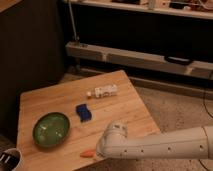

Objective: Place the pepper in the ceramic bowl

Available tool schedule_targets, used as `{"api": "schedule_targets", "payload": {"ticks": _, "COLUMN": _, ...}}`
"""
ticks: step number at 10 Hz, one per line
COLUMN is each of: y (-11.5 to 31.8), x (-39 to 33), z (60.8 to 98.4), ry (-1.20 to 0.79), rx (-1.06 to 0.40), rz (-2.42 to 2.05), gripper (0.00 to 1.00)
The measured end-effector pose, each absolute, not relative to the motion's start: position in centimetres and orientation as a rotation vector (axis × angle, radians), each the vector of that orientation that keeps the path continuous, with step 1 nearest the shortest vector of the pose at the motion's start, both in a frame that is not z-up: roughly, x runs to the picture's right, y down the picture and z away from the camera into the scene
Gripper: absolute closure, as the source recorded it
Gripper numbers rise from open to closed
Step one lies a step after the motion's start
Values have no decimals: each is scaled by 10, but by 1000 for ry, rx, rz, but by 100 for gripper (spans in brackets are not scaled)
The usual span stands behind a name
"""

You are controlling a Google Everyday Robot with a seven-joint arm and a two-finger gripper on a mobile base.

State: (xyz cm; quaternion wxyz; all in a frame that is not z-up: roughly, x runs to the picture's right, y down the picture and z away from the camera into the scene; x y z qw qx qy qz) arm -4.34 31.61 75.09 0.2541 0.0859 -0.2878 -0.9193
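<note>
One view only. Found pepper (88, 153) lying on the table (45, 100) at its near edge, right of the bowl (36, 131) and apart from it, not inside. Spotted gripper (101, 149) at the end of the white arm, low over the near edge, just right of the pepper; could not tell whether wide, narrow or holding. Judged grasp unconfirmed, with lift, carry left to the bowl and release all left to do.

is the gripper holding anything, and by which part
Cannot be told. The gripper is low near the table's front edge, at the pepper's right end, but the arm hides any hold.
</note>
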Motion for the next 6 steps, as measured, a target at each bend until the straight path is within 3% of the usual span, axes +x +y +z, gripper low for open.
{"api": "schedule_targets", "payload": {"ticks": 3, "y": 302, "x": -37, "z": 744, "ry": -752, "rx": 289, "rz": -2439, "gripper": 83}}
{"api": "schedule_targets", "payload": {"ticks": 6, "y": 243, "x": -10, "z": 724, "ry": -687, "rx": 390, "rz": -2294, "gripper": 83}}
